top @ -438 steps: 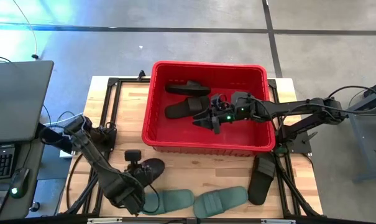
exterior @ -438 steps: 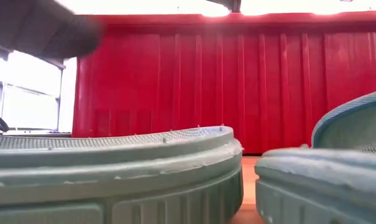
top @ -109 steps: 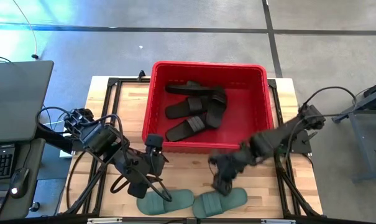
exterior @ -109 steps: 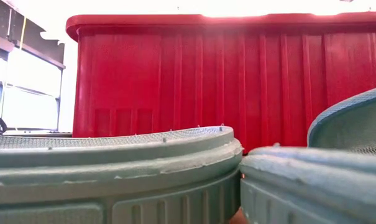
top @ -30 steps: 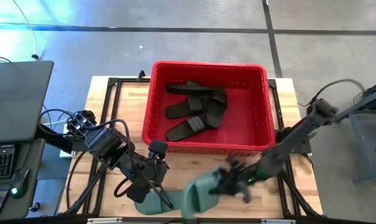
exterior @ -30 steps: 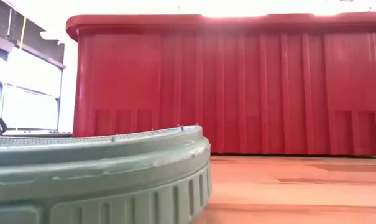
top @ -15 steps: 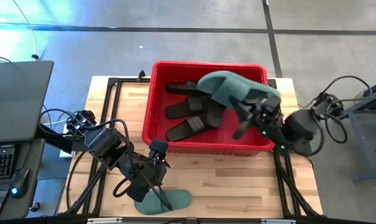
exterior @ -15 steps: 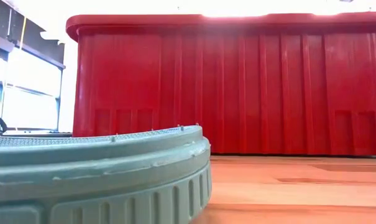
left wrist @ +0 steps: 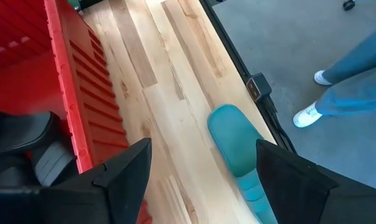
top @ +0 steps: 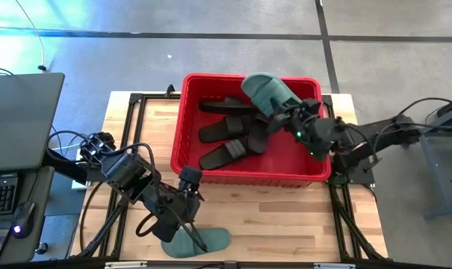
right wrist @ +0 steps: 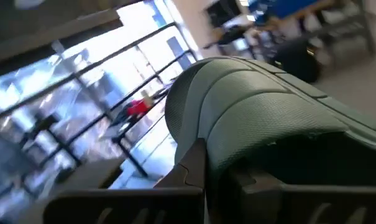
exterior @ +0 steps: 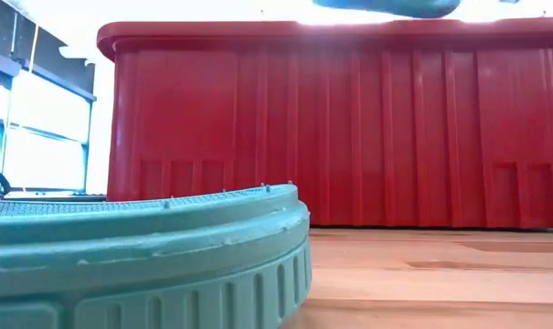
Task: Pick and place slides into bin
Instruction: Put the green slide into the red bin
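A sage-green slide (top: 267,91) hangs over the far right part of the red bin (top: 192,168), with my right gripper (top: 284,113) shut on it. In the low view its sole (exterior: 386,6) shows above the bin's rim. Several black slides (top: 227,142) lie inside the bin. A second green slide (top: 197,243) lies flat on its sole at the table's near edge, close in the low view (exterior: 139,256). My left gripper (top: 182,203) hovers open just above and on the far side of it, touching nothing. My right gripper holds the green slide by its wide ribbed strap (right wrist: 237,118), the fingers (right wrist: 197,171) shut at the strap's edge. The gripper comes at it from the table's right side. The slide is lifted clear above the bin, its toe end pointing toward the far left.
The bin's near wall (left wrist: 73,106) stands just on the far side of my left gripper. Bare wooden planks (top: 285,213) lie between the bin and the near edge. A person's legs and shoe (left wrist: 309,115) stand on the floor beyond the near edge.
My right gripper has swung up from the table's near edge and toward the far edge, carrying the green slide. The slide has gone from just above the planks to clear above the bin, then a little farther left and down.
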